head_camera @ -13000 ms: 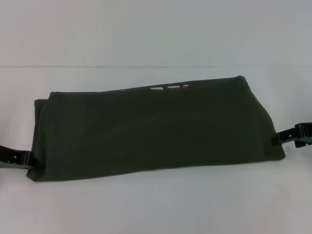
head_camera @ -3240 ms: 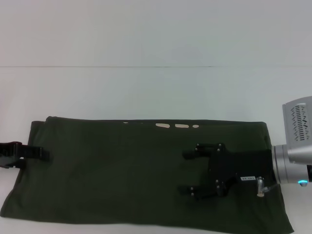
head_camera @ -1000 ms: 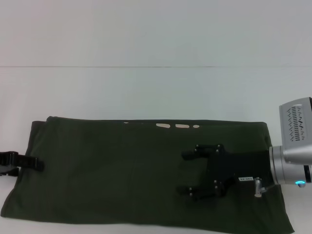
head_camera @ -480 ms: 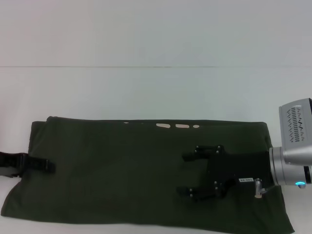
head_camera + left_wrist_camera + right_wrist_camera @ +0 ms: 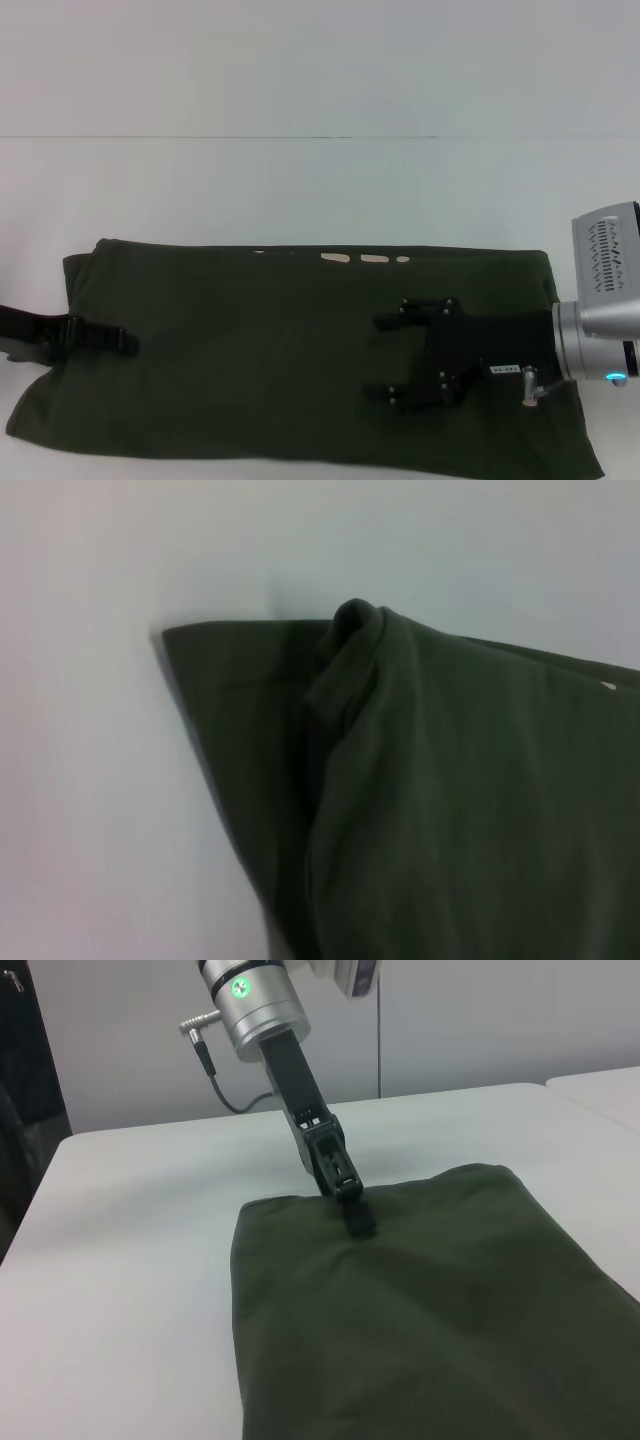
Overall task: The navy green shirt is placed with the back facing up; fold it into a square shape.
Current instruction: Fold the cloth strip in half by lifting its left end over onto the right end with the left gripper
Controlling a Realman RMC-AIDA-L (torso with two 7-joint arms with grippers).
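Note:
The navy green shirt lies as a long folded band across the white table, its plain side up. Bits of cream lettering peek out at its far edge. My left gripper reaches in from the left and is open on the shirt's left end; the right wrist view shows the left gripper over that edge of the shirt. My right gripper rests open on the band's right part, fingers spread and pointing left. The left wrist view shows only the shirt, bunched into a raised fold.
The white table stretches bare beyond the shirt's far edge. The shirt's near edge runs close to the bottom of the head view. The right arm's silver wrist stands at the right edge.
My left gripper has moved rightward over the shirt's left end and opened. The right gripper has moved in from the shirt's right end and is open on the cloth.

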